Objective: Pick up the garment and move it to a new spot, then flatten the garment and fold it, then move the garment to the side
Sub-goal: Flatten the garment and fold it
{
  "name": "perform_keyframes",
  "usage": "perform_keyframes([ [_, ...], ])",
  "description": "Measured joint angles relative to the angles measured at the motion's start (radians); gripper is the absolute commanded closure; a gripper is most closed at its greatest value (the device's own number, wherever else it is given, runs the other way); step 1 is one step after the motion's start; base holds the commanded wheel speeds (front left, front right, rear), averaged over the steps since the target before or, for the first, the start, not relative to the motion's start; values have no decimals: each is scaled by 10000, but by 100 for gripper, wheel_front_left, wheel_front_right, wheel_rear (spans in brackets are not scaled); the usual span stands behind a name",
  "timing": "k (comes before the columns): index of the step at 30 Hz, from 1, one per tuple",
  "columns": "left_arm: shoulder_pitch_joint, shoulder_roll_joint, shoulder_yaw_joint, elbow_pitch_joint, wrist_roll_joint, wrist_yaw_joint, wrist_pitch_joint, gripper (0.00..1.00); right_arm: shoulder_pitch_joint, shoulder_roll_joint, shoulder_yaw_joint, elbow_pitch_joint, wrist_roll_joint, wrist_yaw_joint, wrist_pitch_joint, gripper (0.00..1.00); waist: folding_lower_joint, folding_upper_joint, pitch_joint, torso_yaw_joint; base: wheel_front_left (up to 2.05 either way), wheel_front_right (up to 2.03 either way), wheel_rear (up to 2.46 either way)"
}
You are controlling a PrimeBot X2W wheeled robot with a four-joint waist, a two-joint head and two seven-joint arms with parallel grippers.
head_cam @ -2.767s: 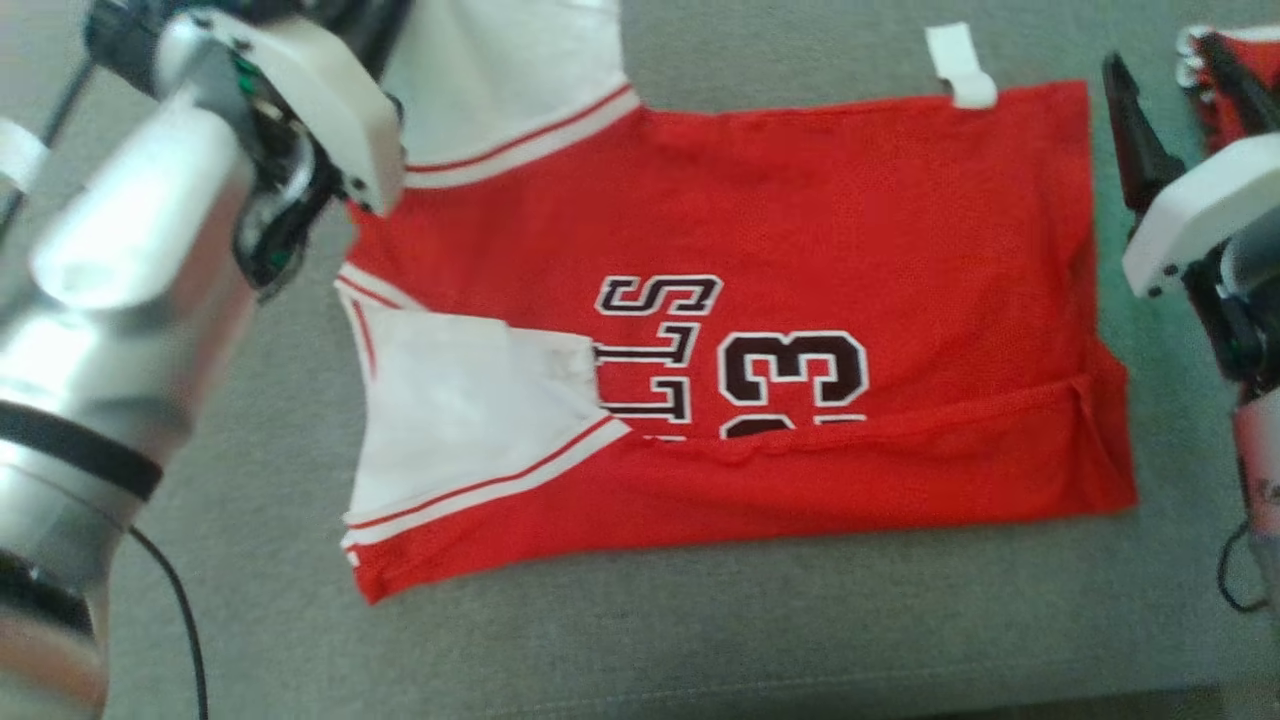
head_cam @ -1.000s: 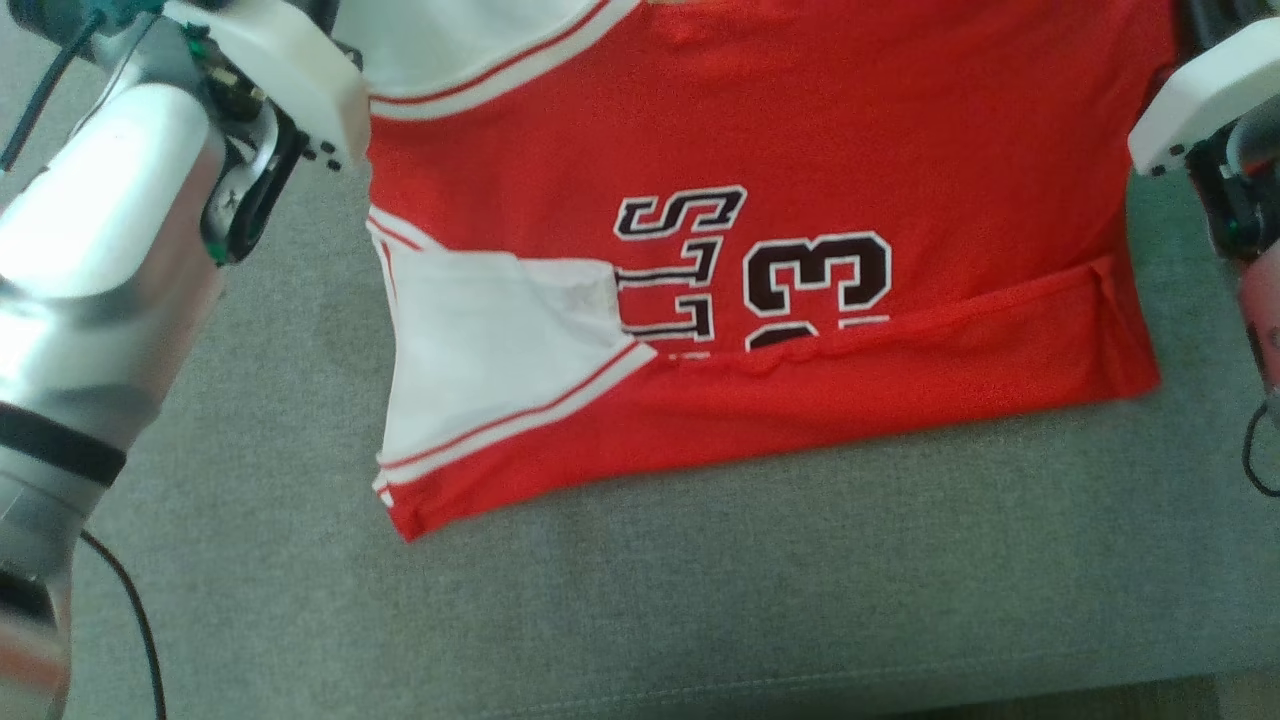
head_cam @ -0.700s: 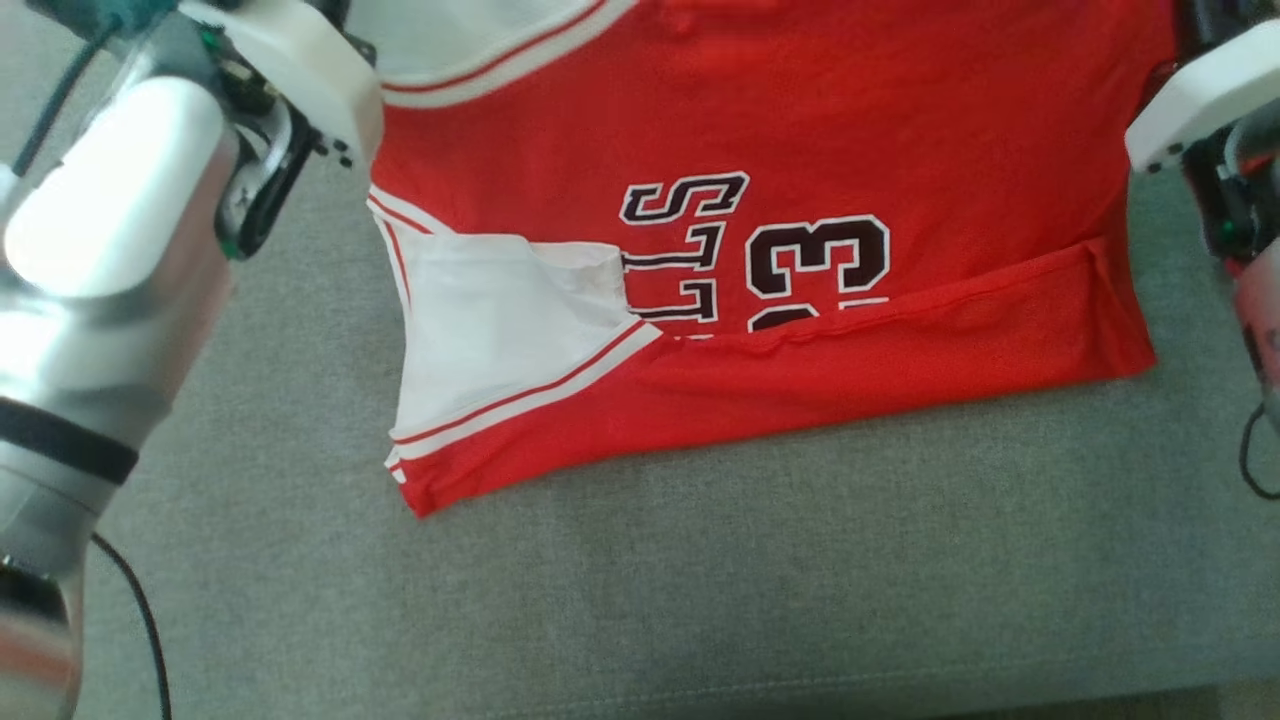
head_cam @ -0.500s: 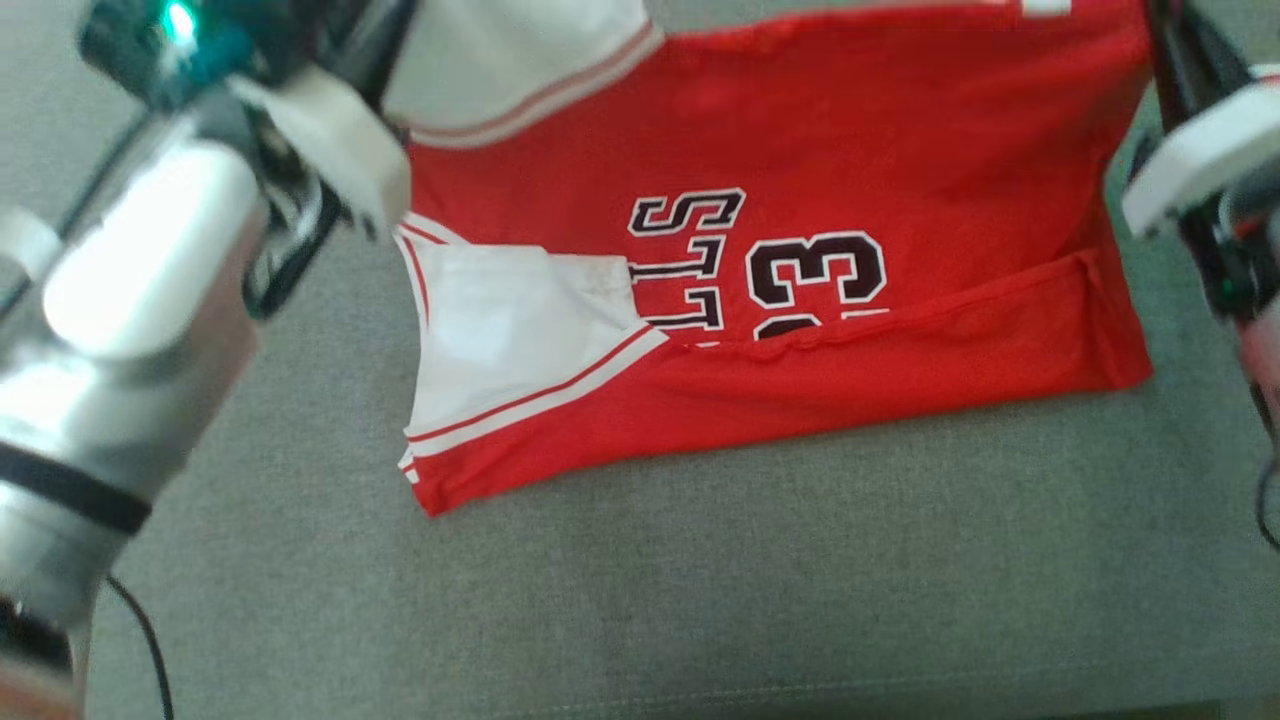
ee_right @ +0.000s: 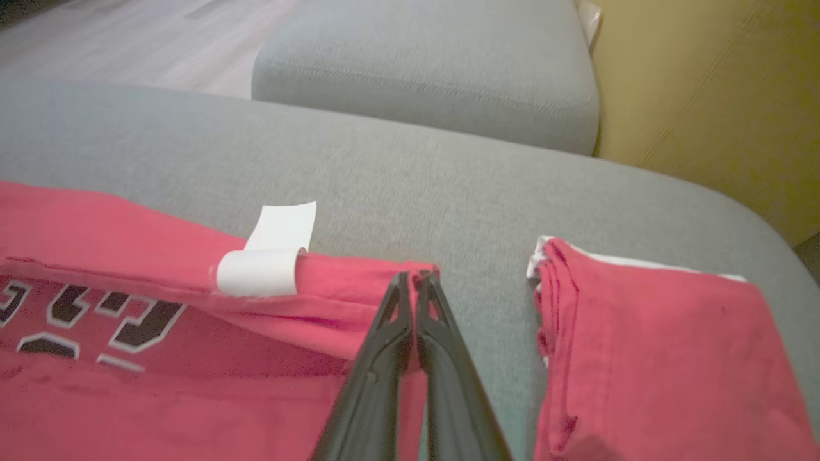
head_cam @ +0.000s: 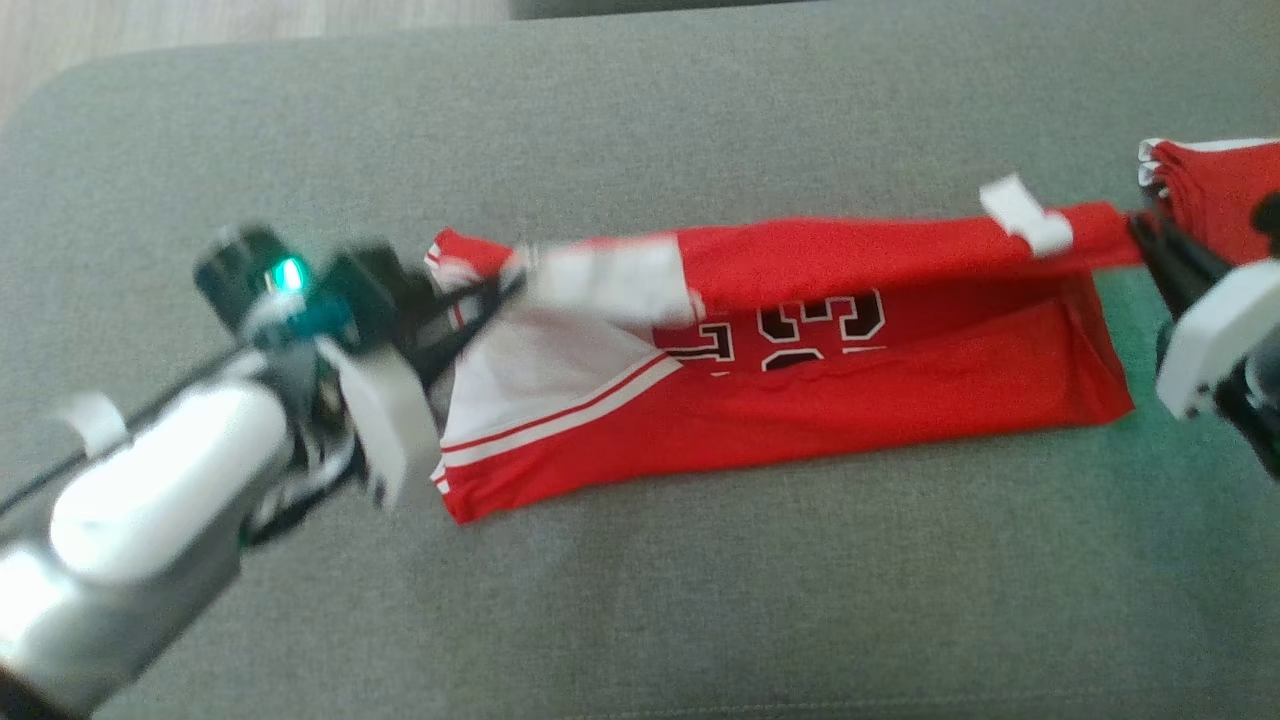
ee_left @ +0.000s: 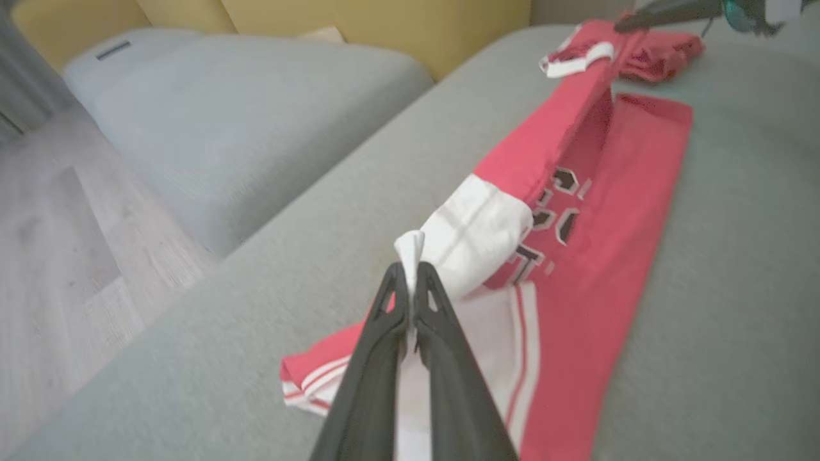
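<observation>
One red jersey [head_cam: 800,420] lies mid-cushion [head_cam: 700,600], far edge raised. Two grippers: left gripper [ee_left: 410,272] clamped on its white sleeve at 9 o'clock, right gripper [ee_right: 416,278] clamped on its hem corner at 3. One folded red pile [head_cam: 1215,195] at 2 o'clock.

**Grey cushion [head_cam: 700,600] carries red jersey [head_cam: 800,430] and folded red pile [head_cam: 1215,185]**

The jersey's near half lies flat on the cushion, stretched from the left gripper [head_cam: 505,288] across to the right gripper [head_cam: 1140,225], on the robot's side of both sets of fingertips. The folded red pile lies just to the right of the right gripper's fingers, apart from the jersey, with bare grey fabric between them.
</observation>
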Motion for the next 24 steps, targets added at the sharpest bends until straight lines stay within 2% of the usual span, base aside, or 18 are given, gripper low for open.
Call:
perform_keyframes([
  [5, 767, 846, -633, -1371, -387, -132, 1005, 100, 541, -617, 558, -585, 602, 0, 679, 100, 0, 0, -183, 76, 0, 0, 0],
  [10, 1105, 1256, -955, -1877, -784, -207, 1670, 100, 703, -943, 907, -1095, 1185, 2, 1446, 100, 0, 0, -234, 48, 0, 0, 0],
  [14, 1244, 1442, -1258, -1975, -932, -209, 2125, 100, 846, -1283, 1210, -1465, 1429, 0, 2151, 100, 0, 0, -270, 4, 0, 0, 0],
  [18, 1370, 1429, -1317, -1939, -855, -194, 2098, 100, 971, -1582, 1476, -1695, 1513, 0, 2468, 100, 0, 0, -254, -37, 0, 0, 0],
  [24, 1450, 1227, -1507, -1630, -757, -121, 1864, 100, 1076, -1672, 1574, -1877, 1724, 0, 2943, 100, 0, 0, -201, -121, 0, 0, 0],
])
